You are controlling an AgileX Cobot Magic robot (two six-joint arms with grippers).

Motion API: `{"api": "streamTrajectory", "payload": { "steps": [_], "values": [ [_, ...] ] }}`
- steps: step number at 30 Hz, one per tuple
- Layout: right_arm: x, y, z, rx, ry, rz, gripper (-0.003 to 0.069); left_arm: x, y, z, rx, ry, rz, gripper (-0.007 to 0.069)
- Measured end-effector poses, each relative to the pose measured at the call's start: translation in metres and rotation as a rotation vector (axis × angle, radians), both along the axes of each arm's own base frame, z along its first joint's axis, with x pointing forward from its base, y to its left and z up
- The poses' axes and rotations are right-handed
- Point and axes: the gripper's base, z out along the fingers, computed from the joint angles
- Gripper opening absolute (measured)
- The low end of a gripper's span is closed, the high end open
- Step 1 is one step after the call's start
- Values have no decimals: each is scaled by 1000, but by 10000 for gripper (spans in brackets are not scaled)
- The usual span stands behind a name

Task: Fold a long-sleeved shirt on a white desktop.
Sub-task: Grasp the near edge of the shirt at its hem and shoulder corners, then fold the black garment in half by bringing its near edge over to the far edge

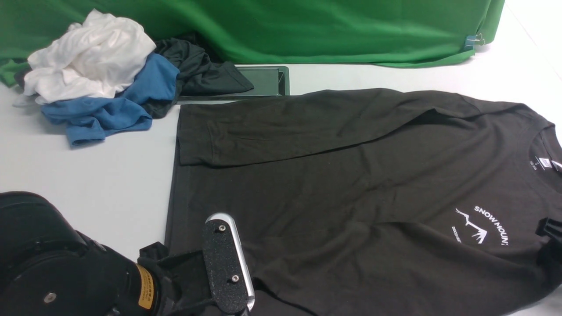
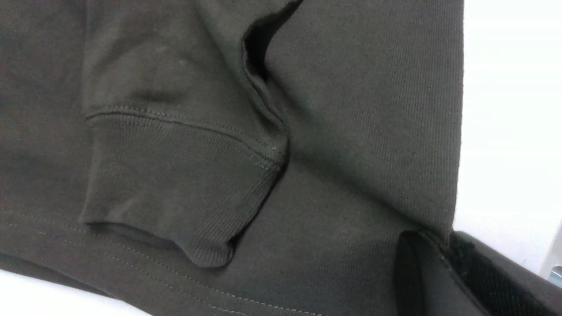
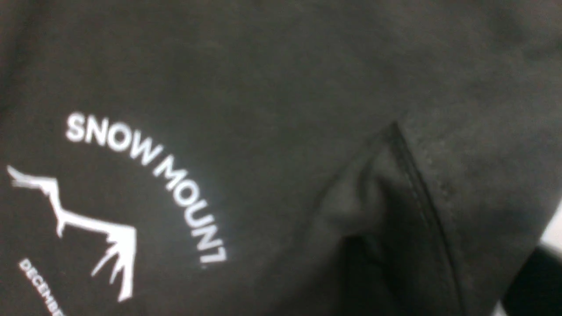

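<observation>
The long-sleeved shirt (image 1: 351, 184) lies spread sideways on the white desktop (image 1: 88, 175), collar to my right, its far sleeve already laid across the body. I judge I am at the near-side fold. My left gripper (image 1: 228, 267) is clamped shut on the near edge by the hem. My right gripper (image 1: 551, 237) barely shows beside the logo (image 1: 480, 226), and I cannot tell its opening. Next, both ends should lift evenly. The garment pile (image 1: 101, 74) lies right beside the shirt.
</observation>
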Motion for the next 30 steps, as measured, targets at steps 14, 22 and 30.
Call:
{"api": "streamTrajectory", "payload": {
  "steps": [14, 22, 30],
  "values": [
    [-54, 11, 34, -61, 283, 88, 52, -30, 26, 26, -8, 32, 40, 24],
    [-68, 7, 81, -144, 139, 18, 54, -20, 31, 29, 10, -54, 106, 24],
    [3, 1, 100, -125, 4, 49, 67, 49, 29, 38, -49, -153, 337, 24]
  ]
}}
